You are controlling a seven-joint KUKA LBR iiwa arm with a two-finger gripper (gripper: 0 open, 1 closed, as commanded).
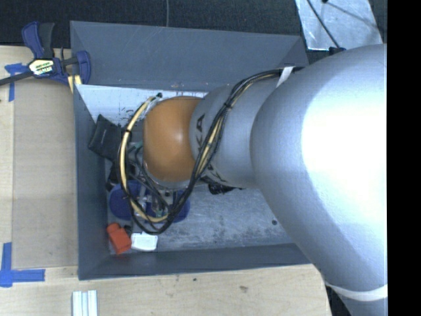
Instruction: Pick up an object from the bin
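Note:
My gripper hangs low over the bin's left half, its body mostly hidden under the arm's orange dome and looped cables. Right beneath it lies a blue rounded thing, partly covered by the cables. An orange-red block sits in the front left corner, with a small white piece touching its right side. A flat black thing leans against the left wall, just left of the dome.
The thick silver arm covers the bin's right half and back. A small dark thing peeks out under the arm near the bin's middle. Bare grey floor shows along the front wall, right of the white piece.

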